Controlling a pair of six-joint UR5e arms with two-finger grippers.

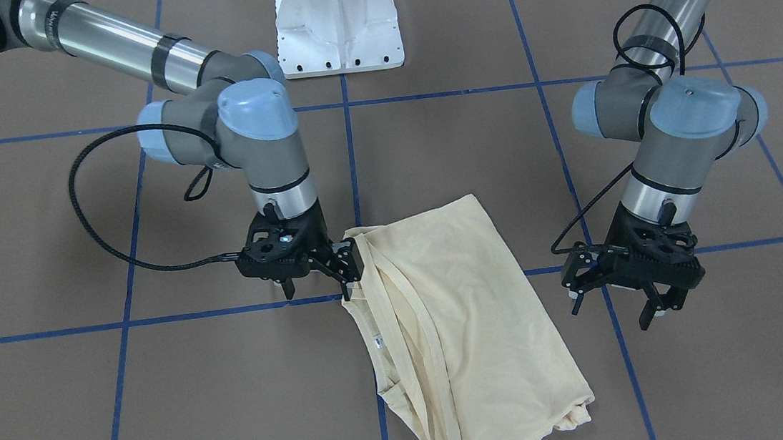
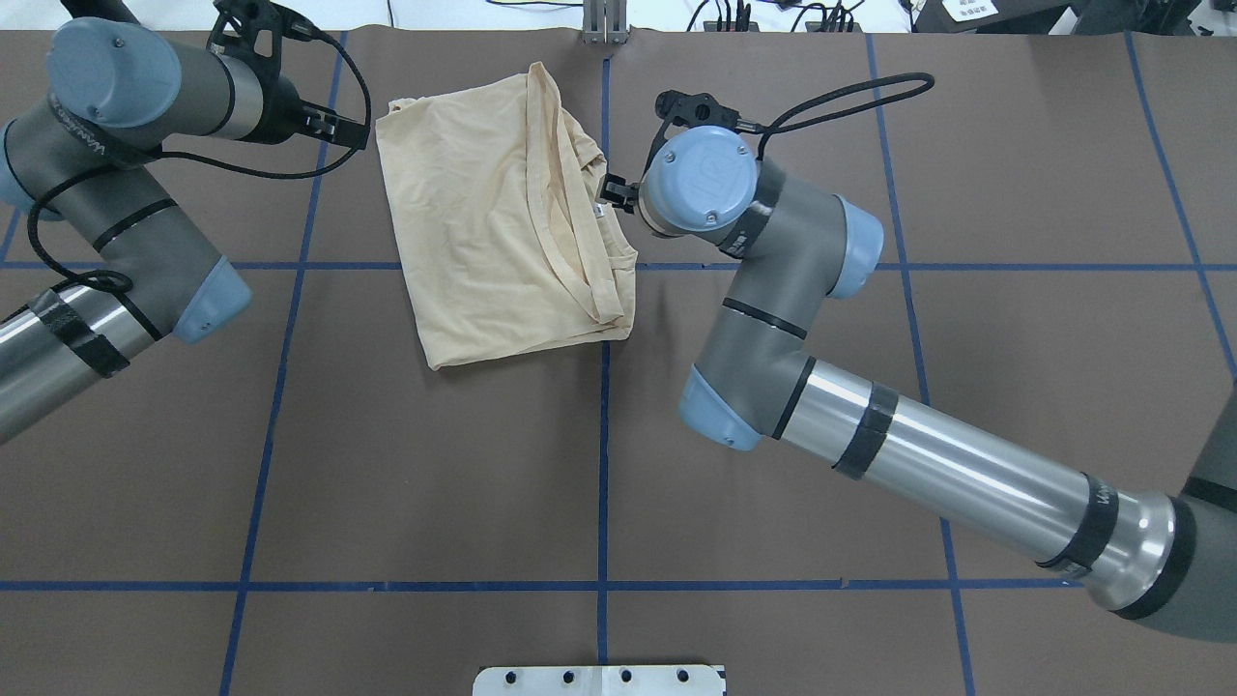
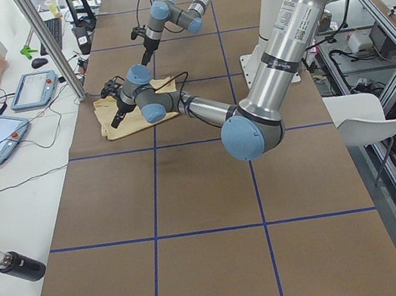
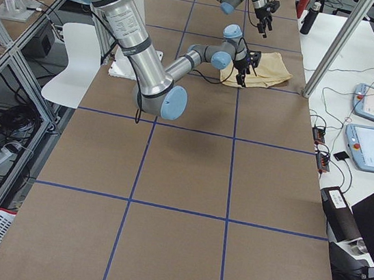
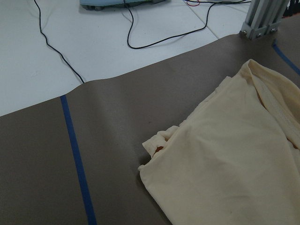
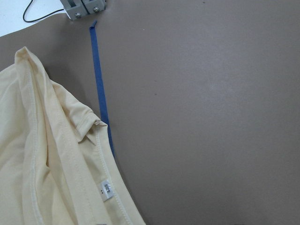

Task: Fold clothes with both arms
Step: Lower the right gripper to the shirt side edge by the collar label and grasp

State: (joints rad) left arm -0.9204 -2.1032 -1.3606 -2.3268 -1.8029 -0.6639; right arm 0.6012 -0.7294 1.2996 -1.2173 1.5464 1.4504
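On table (image 2: 435,464): one T-shirt (image 2: 483,222), two arms (image 2: 145,232) (image 2: 773,300)

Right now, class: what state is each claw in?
Left claw: open, empty, beside the T-shirt.
Right claw: open, empty, at the T-shirt's edge.

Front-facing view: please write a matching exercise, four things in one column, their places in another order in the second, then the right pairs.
1. pale cream-yellow thin-fabric T-shirt
2. left black two-finger gripper
3. right black two-finger gripper
4. white metal pedestal base

a. top middle of the view
b. at the shirt's edge
c. lying between the two grippers
d. over bare brown table, apart from the shirt

Pairs: 1-c; 2-d; 3-b; 4-a.
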